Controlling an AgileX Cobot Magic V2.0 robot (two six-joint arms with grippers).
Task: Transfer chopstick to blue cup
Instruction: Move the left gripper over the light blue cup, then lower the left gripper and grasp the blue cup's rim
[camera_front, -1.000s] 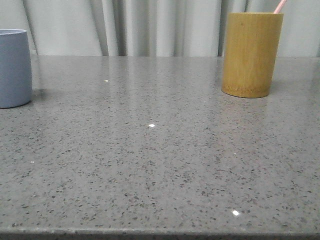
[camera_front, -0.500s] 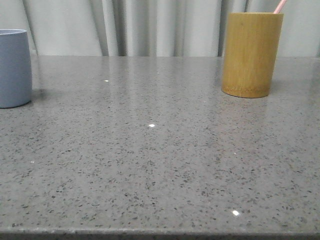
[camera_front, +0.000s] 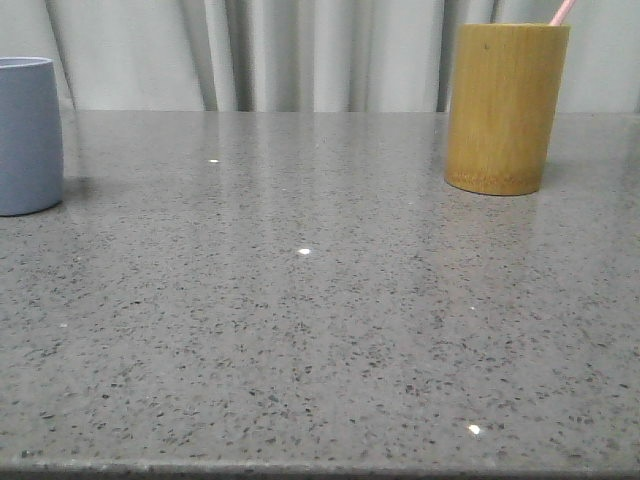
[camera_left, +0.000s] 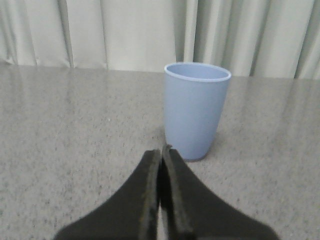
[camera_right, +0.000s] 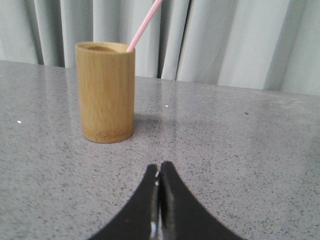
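A pale pink chopstick (camera_front: 562, 11) leans out of the top of a yellow-brown bamboo holder (camera_front: 505, 108) at the back right of the grey table; it also shows in the right wrist view (camera_right: 145, 24), in the holder (camera_right: 105, 91). The blue cup (camera_front: 28, 135) stands upright at the far left edge of the front view and in the left wrist view (camera_left: 196, 109). My left gripper (camera_left: 161, 150) is shut and empty, just short of the cup's base. My right gripper (camera_right: 159, 166) is shut and empty, a short way in front of the holder. Neither gripper shows in the front view.
The speckled grey stone table (camera_front: 320, 300) runs between the two vessels, with its front edge at the bottom of the front view. Pale grey curtains (camera_front: 300, 50) hang behind the table's back edge.
The front view has shifted very slightly; the bamboo holder sits a few pixels further right. Nothing else has visibly changed.
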